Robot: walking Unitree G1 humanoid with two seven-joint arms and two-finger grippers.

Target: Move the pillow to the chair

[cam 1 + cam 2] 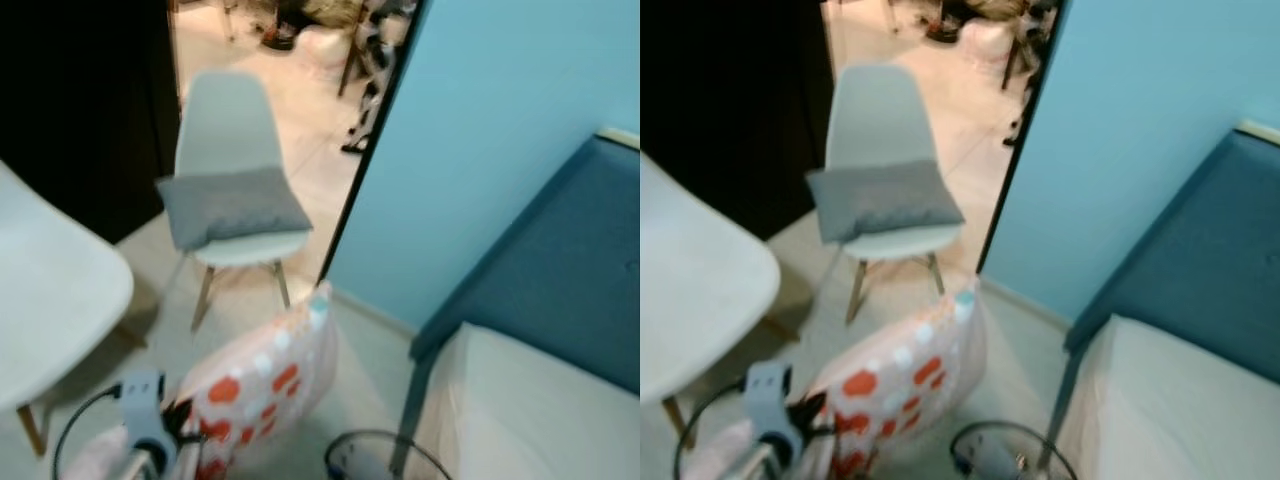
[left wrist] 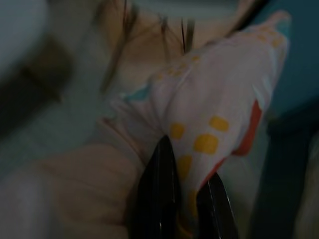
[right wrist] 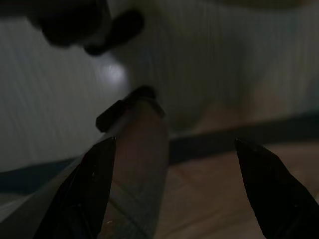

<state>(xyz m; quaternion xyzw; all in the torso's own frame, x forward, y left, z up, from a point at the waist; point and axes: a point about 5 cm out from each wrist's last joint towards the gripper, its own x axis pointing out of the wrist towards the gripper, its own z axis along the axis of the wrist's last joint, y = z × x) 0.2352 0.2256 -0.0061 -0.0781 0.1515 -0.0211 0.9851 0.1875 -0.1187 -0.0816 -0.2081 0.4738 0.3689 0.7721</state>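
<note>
A pink pillow [image 1: 265, 385] with red and white patches hangs low in front of me, held up off the floor. My left gripper [image 2: 185, 186] is shut on its edge, and the wrist shows at the bottom of the eye views [image 1: 150, 425]. Ahead stands a white chair [image 1: 228, 130] with a grey cushion [image 1: 230, 205] on its seat. The right gripper [image 3: 174, 164] is open, with nothing between its fingers, above a dim floor.
A second white chair [image 1: 50, 290] is close on my left. A light blue wall [image 1: 480, 140] and a blue bed frame with white mattress [image 1: 540, 400] fill the right. The round black loop near the bed is the cable on my right wrist. A doorway lies behind the chair.
</note>
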